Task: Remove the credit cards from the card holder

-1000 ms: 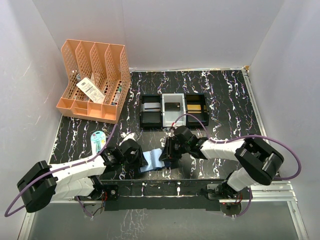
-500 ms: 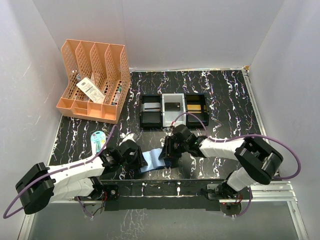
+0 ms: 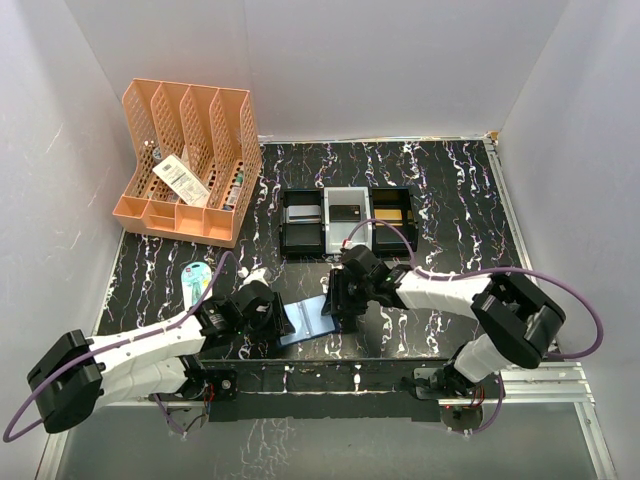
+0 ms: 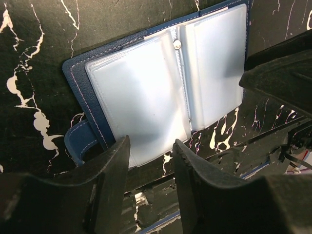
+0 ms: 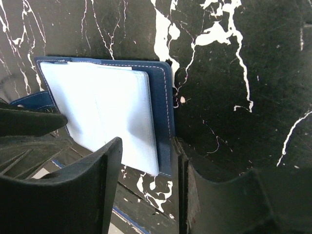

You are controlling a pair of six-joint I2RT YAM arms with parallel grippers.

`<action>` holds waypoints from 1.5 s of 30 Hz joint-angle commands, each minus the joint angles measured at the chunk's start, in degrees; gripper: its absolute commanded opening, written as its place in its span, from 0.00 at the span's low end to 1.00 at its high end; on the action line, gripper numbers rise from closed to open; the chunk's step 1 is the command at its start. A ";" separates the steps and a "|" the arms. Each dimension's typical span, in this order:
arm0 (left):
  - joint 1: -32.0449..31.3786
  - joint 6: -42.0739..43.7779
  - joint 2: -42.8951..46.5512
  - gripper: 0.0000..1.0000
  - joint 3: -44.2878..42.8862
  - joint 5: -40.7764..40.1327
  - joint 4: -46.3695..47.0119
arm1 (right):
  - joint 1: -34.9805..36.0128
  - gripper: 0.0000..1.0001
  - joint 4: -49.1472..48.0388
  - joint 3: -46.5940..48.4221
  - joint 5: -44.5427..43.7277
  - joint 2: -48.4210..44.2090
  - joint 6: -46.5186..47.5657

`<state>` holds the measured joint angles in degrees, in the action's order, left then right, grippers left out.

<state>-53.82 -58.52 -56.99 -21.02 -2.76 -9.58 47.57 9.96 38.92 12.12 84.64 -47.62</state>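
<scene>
The navy card holder [image 3: 303, 321] lies open and flat near the table's front edge, between both arms. Its pale clear sleeves [image 4: 161, 92] face up, and no card shows inside them. My left gripper [image 4: 150, 145] hovers open over the holder's near left edge, with nothing between its fingers. My right gripper [image 5: 146, 145] is open over the holder's [image 5: 105, 112] right edge, with the navy border showing in the gap. A dark credit card [image 3: 347, 212] rests in the grey tray, and a greyish one [image 3: 305, 214] lies in the black tray left of it.
A row of black and grey trays [image 3: 330, 240] stands behind the holder. An orange file rack [image 3: 190, 160] fills the back left corner. A packaged teal item lies by the left arm. The table's front rail [image 3: 320, 365] runs just in front of the holder.
Both grippers have spread their jaws wider. The right gripper has shifted slightly right and back, and the holder now lies open and flat between them.
</scene>
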 commanded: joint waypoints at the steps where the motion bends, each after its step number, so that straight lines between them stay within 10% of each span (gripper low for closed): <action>1: -0.25 1.12 1.31 0.41 -1.12 -0.80 -3.01 | 0.21 0.40 -1.66 2.33 0.65 2.07 1.53; 7: -0.28 0.60 -0.86 0.39 0.99 0.43 -0.02 | 0.24 0.32 -3.76 1.66 2.73 2.35 1.00; 16: -0.25 0.92 -1.17 0.36 0.27 -0.92 -2.70 | 0.24 0.45 6.11 6.23 -5.39 -2.70 3.72; 45: -0.26 0.51 -2.73 0.34 1.69 0.13 0.27 | 1.33 0.25 -13.91 -0.07 12.10 5.51 -3.59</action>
<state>-53.84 -58.39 -58.19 -20.73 -2.46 -8.25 48.10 2.61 39.42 20.21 89.62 -48.73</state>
